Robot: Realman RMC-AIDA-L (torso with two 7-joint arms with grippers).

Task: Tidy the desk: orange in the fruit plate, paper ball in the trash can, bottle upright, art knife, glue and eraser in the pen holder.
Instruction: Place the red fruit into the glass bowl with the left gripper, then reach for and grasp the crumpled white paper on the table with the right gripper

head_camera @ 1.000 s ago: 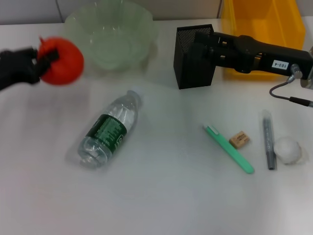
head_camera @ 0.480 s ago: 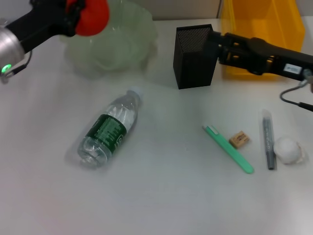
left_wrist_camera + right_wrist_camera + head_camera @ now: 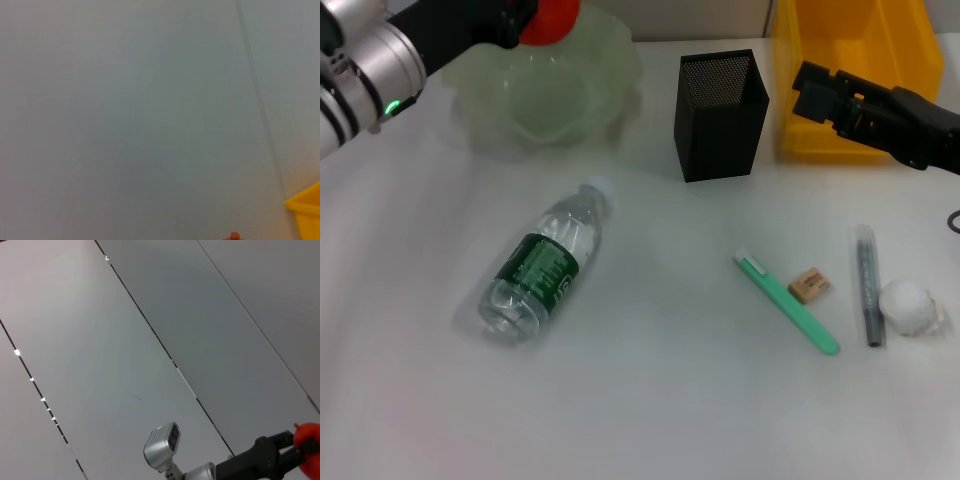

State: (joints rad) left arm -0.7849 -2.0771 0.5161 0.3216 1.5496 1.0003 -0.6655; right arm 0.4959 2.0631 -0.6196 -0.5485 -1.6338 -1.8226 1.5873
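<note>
Left gripper (image 3: 525,18) clamps red-orange round orange (image 3: 552,14) above far-left pale green scalloped fruit plate (image 3: 610,75); right gripper (image 3: 812,88) far right by yellow plastic trash can (image 3: 850,50), finger state can't tell.

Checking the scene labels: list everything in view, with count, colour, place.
orange: 1, red-orange, held above the fruit plate's rim
fruit plate: 1, pale green, far left
pen holder: 1, black mesh, far centre
trash can: 1, yellow, far right
bottle: 1, clear with green label, lying centre-left
art knife: 1, green, right of centre
eraser: 1, tan, beside the knife
pen: 1, grey, right
paper ball: 1, white, beside the pen
left tool: black, shut on the orange
right tool: black, before the trash can
</note>
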